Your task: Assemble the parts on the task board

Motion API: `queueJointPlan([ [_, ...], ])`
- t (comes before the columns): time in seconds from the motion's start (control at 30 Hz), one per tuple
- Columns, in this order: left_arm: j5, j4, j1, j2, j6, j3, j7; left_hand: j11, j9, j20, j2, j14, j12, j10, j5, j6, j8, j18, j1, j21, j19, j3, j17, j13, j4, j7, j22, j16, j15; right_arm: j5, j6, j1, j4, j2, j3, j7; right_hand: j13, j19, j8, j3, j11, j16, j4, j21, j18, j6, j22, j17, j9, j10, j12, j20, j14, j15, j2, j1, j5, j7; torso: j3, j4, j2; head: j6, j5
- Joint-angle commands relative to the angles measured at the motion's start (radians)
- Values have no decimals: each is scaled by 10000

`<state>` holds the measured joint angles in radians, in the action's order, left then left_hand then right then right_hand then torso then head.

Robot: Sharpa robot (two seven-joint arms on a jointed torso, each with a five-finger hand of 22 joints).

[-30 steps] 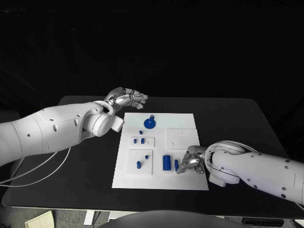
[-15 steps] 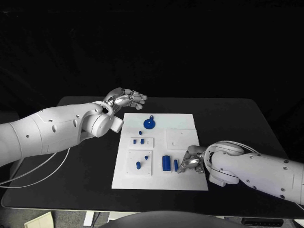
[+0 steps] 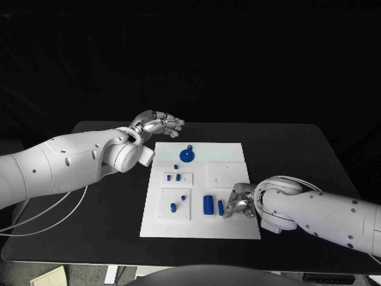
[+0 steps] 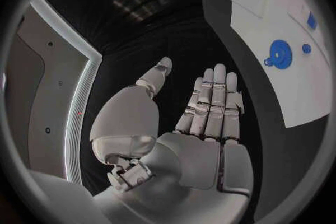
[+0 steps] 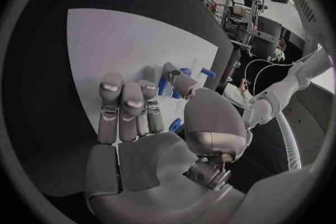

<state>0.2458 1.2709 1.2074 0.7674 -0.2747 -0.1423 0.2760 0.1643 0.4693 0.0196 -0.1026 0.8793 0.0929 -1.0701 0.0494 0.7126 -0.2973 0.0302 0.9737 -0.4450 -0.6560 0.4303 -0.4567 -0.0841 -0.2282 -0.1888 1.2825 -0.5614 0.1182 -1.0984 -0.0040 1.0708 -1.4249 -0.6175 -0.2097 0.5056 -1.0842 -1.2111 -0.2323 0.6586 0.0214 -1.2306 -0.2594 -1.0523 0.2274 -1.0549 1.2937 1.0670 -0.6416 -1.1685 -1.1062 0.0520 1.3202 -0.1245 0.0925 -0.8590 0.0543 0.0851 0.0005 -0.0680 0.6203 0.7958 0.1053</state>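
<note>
The white task board (image 3: 227, 156) lies mid-table. A round blue part with a tab (image 3: 188, 155) sits near its far edge, and small blue pegs (image 3: 174, 177) stand in a raised plate below it. A thick blue cylinder (image 3: 209, 204) and a slim blue piece (image 3: 221, 207) are at the near right. My right hand (image 3: 240, 202) hovers over the board beside them, fingertips near the slim piece. In the right wrist view, a blue piece (image 5: 162, 85) shows between thumb and finger of the right hand (image 5: 147, 106); a grip is unclear. My left hand (image 3: 161, 124) hovers beyond the board's far left corner, fingers apart, holding nothing.
Two more blue pegs (image 3: 173, 207) stand in the near-left raised plate. A blank white raised plate (image 3: 225, 174) sits right of centre. In the left wrist view, the left hand (image 4: 203, 117) is well apart from the board (image 4: 280, 17) and round blue part (image 4: 280, 54). A cable (image 3: 44, 217) hangs under the left arm.
The right arm has barely moved; its hand stays near the slim blue piece. The left hand and the parts have not moved.
</note>
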Motion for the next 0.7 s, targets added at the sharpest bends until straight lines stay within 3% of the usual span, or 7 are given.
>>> queueJointPlan([
  [0.03, -11, 31, 15, -7, 93, 6, 66, 21, -10, 1, 19, 56, -45, -17, 19, -49, -59, 119, -68, 40, -78, 12, -16, -12, 58, -261, 13, 57, 16, -236, 298, -22, 22, 43, -17, 276, 7, 38, 30, 13, 39, 7, -84, -2, 344, -47, 11, 12, 42, -32, 32, -46, -10, -39, 26, -108, -3, 8, 2, -1, -1, -4, 1],
  [0.33, -11, 29, 15, 0, 99, 6, 61, 21, -10, 1, 20, 57, -46, -17, 18, -49, -61, 119, -66, 44, -80, 13, -21, -12, 59, -261, 17, 60, 15, -396, 394, -22, 73, 160, -17, 375, 8, 38, 23, 94, 43, 1, -292, -22, 344, -80, 24, 18, 58, -45, 26, -69, -1, -38, 87, -331, 7, 3, 1, -9, 7, 26, -14],
  [0.7, -10, 25, 15, 2, 102, 6, 61, 20, -11, 1, 22, 57, -47, -18, 19, -49, -64, 119, -64, 48, -81, 14, -26, -13, 60, -260, 22, 65, 16, -141, 430, -25, 127, 134, -19, 313, 16, 25, 22, -55, 38, 4, -122, -22, 344, -107, 14, 18, 79, -54, 33, -122, 4, -30, 171, -40, 40, 7, 1, -7, 2, 30, -16],
])
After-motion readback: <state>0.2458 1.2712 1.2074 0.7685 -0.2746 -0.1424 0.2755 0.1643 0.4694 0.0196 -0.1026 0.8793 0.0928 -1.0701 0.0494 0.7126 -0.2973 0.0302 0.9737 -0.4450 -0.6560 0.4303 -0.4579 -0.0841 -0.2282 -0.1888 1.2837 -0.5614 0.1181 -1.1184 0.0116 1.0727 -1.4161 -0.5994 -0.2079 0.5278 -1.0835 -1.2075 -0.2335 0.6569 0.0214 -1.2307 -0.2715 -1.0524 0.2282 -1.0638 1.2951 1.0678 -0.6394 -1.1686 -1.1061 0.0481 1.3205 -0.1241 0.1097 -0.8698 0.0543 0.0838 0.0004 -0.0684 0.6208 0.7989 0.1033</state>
